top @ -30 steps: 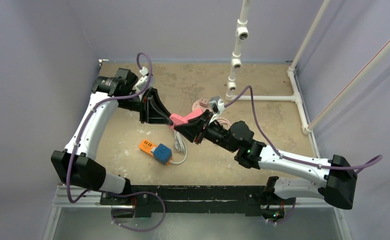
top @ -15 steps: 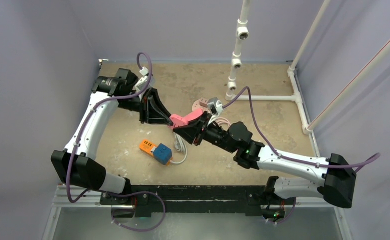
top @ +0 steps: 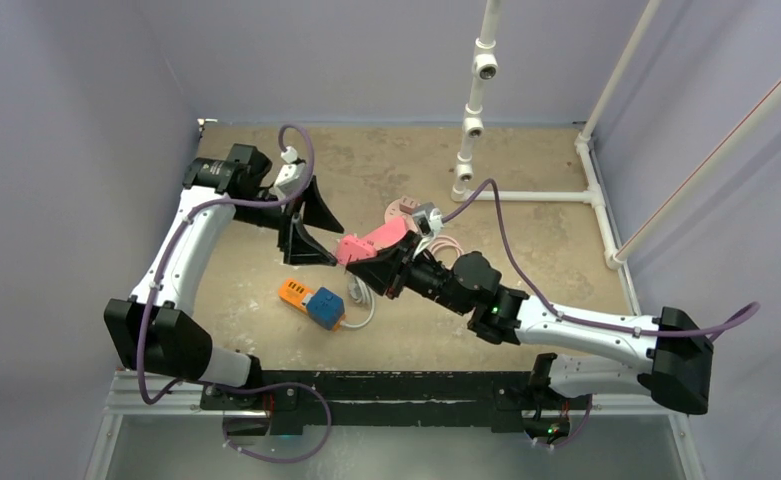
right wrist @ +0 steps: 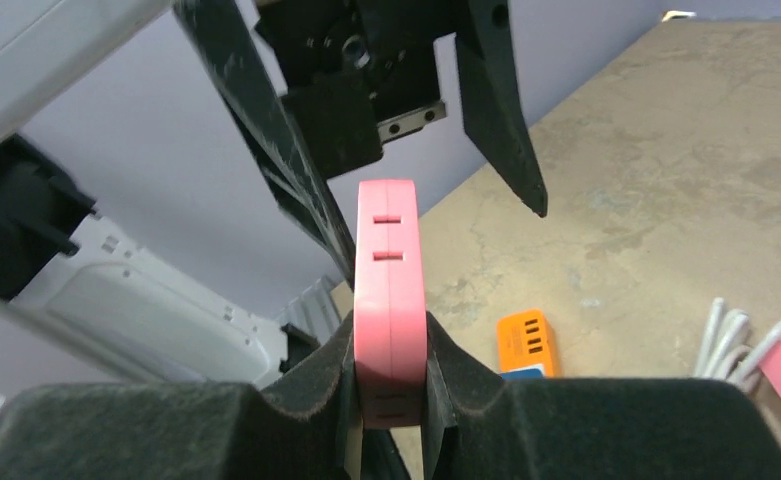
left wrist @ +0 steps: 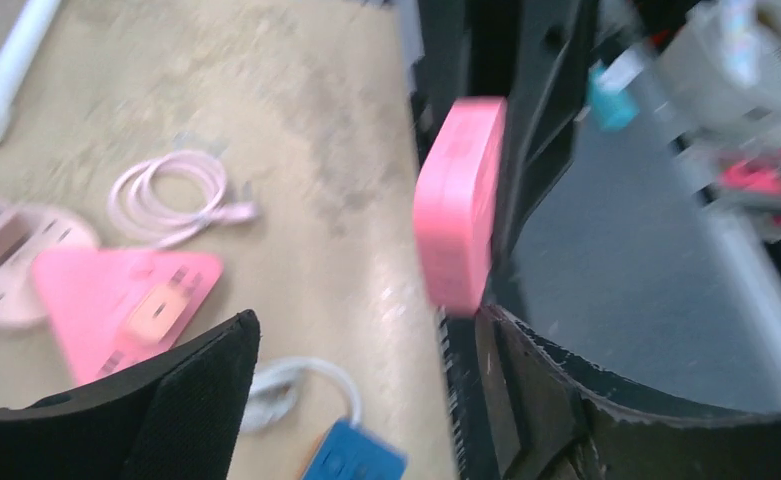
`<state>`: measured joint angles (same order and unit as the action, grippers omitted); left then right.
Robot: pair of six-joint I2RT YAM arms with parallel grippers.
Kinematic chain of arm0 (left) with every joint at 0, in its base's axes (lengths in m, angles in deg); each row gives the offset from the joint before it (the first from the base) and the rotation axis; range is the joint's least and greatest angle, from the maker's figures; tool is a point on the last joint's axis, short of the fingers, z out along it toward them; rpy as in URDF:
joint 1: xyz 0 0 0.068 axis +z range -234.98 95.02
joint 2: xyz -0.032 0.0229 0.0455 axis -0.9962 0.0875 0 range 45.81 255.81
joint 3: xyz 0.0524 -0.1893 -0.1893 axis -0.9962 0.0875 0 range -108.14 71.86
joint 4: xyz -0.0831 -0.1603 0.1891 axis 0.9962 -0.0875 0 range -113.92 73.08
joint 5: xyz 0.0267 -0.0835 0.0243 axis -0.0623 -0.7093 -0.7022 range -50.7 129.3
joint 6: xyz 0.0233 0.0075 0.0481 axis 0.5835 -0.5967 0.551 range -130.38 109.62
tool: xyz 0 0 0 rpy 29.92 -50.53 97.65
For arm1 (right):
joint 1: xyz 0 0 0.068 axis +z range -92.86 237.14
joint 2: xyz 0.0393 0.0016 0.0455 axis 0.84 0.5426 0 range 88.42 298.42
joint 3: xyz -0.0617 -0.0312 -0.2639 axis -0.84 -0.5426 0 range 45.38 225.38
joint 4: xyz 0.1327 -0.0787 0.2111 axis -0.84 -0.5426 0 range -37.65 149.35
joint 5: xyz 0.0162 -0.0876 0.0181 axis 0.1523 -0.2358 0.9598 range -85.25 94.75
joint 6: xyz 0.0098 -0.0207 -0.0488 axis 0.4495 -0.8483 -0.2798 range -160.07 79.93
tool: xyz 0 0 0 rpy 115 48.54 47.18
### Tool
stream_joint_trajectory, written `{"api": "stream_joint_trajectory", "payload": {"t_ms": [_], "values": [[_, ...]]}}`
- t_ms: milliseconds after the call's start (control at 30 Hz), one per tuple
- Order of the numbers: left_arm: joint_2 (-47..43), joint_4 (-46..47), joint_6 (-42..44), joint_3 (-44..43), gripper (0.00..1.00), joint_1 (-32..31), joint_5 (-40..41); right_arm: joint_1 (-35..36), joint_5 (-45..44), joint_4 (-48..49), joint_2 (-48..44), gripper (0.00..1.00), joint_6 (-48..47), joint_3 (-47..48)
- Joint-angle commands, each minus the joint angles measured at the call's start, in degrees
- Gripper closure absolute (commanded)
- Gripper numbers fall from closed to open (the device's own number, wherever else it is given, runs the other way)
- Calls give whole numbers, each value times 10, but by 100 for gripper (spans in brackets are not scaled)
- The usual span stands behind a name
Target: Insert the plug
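Observation:
A flat pink block (right wrist: 388, 270) with small slots on its narrow edge, which I take for the plug, stands upright in my right gripper (right wrist: 390, 345), shut on its lower end. No prongs show. From above, the block (top: 358, 248) hangs over the table between both arms. My left gripper (top: 328, 240) is open, its black fingers (right wrist: 496, 110) spread on either side of the block's far end and apart from it. In the blurred left wrist view the block (left wrist: 456, 200) sits beyond that gripper (left wrist: 366, 315), close to the right finger.
A pink triangular socket strip (left wrist: 126, 305), a round pink hub (top: 398, 210) and a coiled pink cable (left wrist: 171, 195) lie on the tan table (top: 526, 160). An orange socket block (top: 294, 291) with a blue adapter (top: 326, 307) and white cord (top: 361, 295) lies nearer. White pipes (top: 471, 125) stand behind.
My left gripper has opened and let go of the pink block, drawing back a little. My right gripper keeps the block and has stayed almost in place.

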<state>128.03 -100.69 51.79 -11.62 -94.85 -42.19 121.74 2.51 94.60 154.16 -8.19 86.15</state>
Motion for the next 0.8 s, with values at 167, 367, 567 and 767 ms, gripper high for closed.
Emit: {"api": "stream_joint_trajectory", "payload": {"t_ms": [167,367,567,767], "values": [[-58,15,239,94,17,29,278,3,-87,-74,-72,100,23,-29],[-82,15,368,196,2,29,379,2,-113,-107,-79,100,45,-36],[-70,53,446,245,1,7,384,2,-121,-118,-79,100,43,-25],[-52,155,393,270,1,-55,400,0,-129,-123,-78,100,46,-21]]}}
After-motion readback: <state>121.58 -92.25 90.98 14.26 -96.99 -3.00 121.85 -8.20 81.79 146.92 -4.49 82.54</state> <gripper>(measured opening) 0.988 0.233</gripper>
